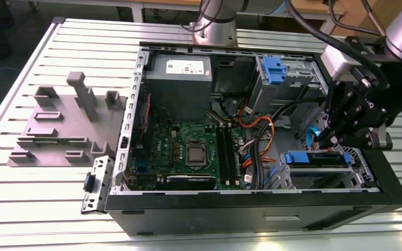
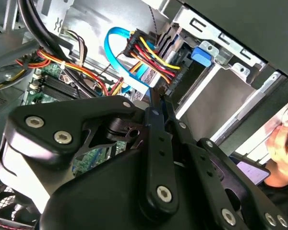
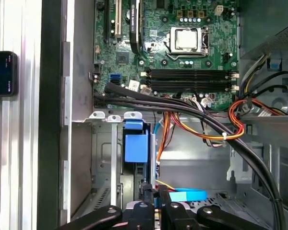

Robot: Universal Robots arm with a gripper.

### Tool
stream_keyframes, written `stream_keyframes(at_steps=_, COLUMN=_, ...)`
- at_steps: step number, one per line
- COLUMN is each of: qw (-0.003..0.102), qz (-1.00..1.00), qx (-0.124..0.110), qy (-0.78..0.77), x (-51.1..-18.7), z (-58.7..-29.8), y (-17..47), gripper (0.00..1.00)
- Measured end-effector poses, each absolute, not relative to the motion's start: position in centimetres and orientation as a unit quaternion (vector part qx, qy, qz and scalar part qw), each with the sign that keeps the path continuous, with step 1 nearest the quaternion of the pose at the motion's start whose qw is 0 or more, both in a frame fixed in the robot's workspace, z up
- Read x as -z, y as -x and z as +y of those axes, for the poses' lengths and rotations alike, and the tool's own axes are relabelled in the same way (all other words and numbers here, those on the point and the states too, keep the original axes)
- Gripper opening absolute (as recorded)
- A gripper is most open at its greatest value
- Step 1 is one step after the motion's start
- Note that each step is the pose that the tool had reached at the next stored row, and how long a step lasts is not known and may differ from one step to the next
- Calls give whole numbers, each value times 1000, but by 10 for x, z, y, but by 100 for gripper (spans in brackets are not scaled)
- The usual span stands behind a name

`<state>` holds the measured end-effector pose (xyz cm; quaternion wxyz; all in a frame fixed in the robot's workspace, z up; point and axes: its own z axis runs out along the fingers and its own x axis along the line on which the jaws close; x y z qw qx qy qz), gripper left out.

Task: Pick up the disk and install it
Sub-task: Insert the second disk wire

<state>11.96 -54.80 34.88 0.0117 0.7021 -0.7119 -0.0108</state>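
Gripper inside open computer case, above blue-framed disk in bay

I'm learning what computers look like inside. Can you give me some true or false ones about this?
1. The computer case is open, so its insides show. True.
2. The gripper hangs outside the case. False: it reaches into the case, at the exterior view's right.
3. A silver chip sits on the green board. True.
4. The table is smooth wood. False: it is pale and ribbed.
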Motion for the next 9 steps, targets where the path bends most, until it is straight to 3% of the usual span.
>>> stream_keyframes(at_steps=9, qw=5, qz=-712, qx=25, qy=-702, x=-345, z=-563, y=-120, gripper=16)
